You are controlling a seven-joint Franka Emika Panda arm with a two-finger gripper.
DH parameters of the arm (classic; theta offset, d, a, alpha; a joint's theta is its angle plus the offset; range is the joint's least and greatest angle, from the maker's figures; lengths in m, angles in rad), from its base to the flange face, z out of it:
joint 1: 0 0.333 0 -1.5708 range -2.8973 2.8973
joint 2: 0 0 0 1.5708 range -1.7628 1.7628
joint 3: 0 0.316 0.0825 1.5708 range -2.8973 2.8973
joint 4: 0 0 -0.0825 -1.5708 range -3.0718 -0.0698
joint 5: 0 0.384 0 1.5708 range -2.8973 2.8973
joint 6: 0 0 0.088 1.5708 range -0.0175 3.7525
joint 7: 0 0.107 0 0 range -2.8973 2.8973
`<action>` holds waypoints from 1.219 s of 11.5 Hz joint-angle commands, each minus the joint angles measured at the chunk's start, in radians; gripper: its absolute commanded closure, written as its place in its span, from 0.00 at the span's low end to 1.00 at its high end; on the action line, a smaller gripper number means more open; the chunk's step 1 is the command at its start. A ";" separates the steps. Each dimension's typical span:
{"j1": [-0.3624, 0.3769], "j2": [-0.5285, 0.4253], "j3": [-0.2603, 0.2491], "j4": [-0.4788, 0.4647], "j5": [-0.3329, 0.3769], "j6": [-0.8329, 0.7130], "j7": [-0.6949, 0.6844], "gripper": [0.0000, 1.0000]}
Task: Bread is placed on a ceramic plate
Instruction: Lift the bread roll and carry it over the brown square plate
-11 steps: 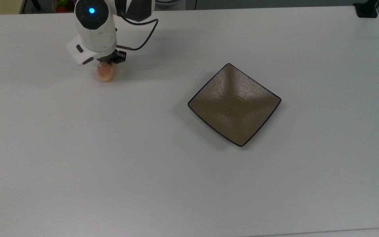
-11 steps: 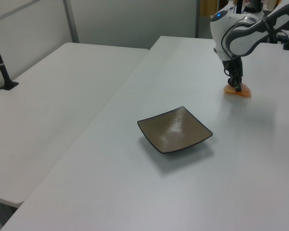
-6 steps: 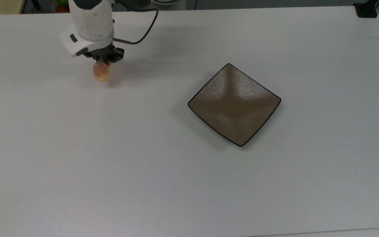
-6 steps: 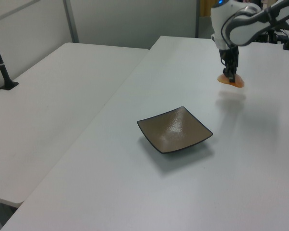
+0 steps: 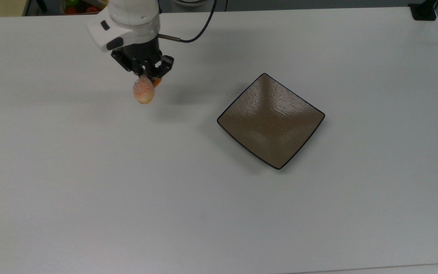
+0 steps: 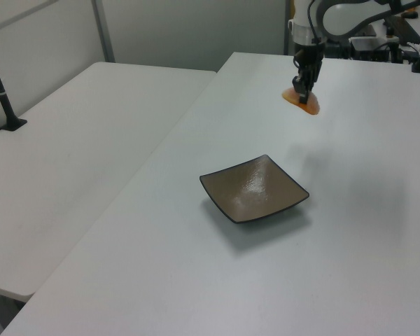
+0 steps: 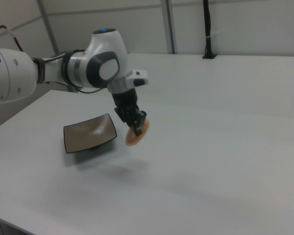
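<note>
Your hand is closed on the bread, pinching it across its middle so that the bun sticks out on both sides of the fingers, tilted on its side. In the left view the bread is clear of the desk, its shadow lying apart from it on the surface. The ceramic plate sits bare, well apart from the bread, toward the top view's right.

The grip is your main risk. With only the middle of the bun between the fingers, as far as the right view lets you judge, a quick sideways move or a sudden stop could let the bread swing, twist or slip out onto the desk short of the plate. A soft bun may also squash or tear where it is pinched.

The second risk is at the release. The bread hangs edge-down, so if you let go too high it could land on its rim and roll, and the glossy plate with its curved edges would not do much to stop it. If you come in too low, the hanging bun could catch the near rim and nudge the plate
</note>
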 commanded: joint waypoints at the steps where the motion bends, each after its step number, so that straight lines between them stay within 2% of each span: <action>1: 0.043 0.016 0.048 0.041 0.025 0.026 0.101 0.81; 3: 0.062 0.044 0.100 0.046 0.023 0.028 0.141 0.80; 8: 0.183 0.137 0.111 0.064 0.017 0.173 0.292 0.79; 11: 0.212 0.180 0.158 0.067 0.000 0.239 0.371 0.74; 12: 0.215 0.191 0.178 0.066 -0.004 0.241 0.377 0.66; 13: 0.229 0.199 0.183 0.067 -0.006 0.239 0.389 0.31; 14: 0.243 0.214 0.182 0.067 -0.021 0.239 0.407 0.00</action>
